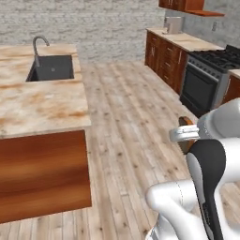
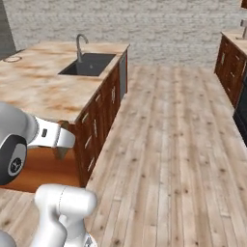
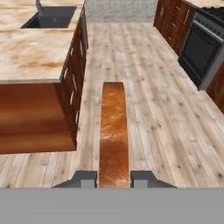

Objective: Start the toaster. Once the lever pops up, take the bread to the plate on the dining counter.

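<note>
My gripper point(image 3: 113, 178) is shut on the bread point(image 3: 113, 127), a brown-crusted slice seen edge-on that stands up between the fingertips over the wood floor. From the base views the gripper point(image 1: 183, 134) point(image 2: 59, 137) hangs in the aisle with the bread point(image 1: 186, 121) point(image 2: 61, 152) poking out of it, just off the near end of the dining counter point(image 1: 42, 103) point(image 2: 43, 91) point(image 3: 30, 52). A small round plate point(image 2: 12, 59) lies near the counter's far left edge. The silver-grey toaster point(image 1: 172, 24) stands on the far wall counter.
A dark sink point(image 1: 52, 68) with a steel faucet point(image 1: 37, 44) is set into the island's far part. A black stove point(image 1: 206, 79) and brown base cabinets point(image 1: 164, 58) line the right wall. Wood floor point(image 2: 169, 135) runs open between island and cabinets.
</note>
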Available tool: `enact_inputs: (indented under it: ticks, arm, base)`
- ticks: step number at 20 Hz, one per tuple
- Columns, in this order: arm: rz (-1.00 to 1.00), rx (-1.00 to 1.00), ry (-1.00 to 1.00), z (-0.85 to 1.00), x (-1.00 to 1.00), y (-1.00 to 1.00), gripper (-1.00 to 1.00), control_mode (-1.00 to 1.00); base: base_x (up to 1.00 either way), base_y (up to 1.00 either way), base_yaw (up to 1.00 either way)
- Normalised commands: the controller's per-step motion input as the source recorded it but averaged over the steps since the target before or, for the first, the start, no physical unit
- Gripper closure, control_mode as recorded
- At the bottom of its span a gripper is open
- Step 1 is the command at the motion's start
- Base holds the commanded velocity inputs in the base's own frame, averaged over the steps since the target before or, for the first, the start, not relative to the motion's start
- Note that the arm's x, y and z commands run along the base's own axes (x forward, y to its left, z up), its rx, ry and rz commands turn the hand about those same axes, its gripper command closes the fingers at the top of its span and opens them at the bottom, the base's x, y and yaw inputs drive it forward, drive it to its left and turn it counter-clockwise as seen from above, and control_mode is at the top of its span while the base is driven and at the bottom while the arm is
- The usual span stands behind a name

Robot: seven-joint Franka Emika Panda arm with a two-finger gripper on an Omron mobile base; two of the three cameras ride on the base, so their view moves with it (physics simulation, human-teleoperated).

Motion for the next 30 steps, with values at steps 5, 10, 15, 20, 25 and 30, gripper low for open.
enact_inputs:
  ticks: [5, 10, 15, 20, 25, 30]
  arm:
    - [0.00, 0.00, 0.00, 0.00, 0.00, 0.00, 1.00, 1.00]
    - [0.00, 0.00, 0.00, 0.00, 0.00, 0.00, 1.00, 1.00]
    - [0.00, 0.00, 0.00, 0.00, 0.00, 0.00, 1.00, 1.00]
    - [0.00, 0.00, 0.00, 0.00, 0.00, 0.00, 1.00, 1.00]
    - [0.00, 0.00, 0.00, 0.00, 0.00, 0.00, 1.00, 1.00]
    - [0.00, 0.00, 0.00, 0.00, 0.00, 0.00, 1.00, 1.00]
  base:
    - [0.49, 1.00, 0.00]
    - [0.30, 1.00, 0.00]
    - [0.00, 1.00, 0.03]
    - [0.00, 1.00, 0.03]
    - [0.02, 1.00, 0.01]
    - [0.12, 1.00, 0.00]
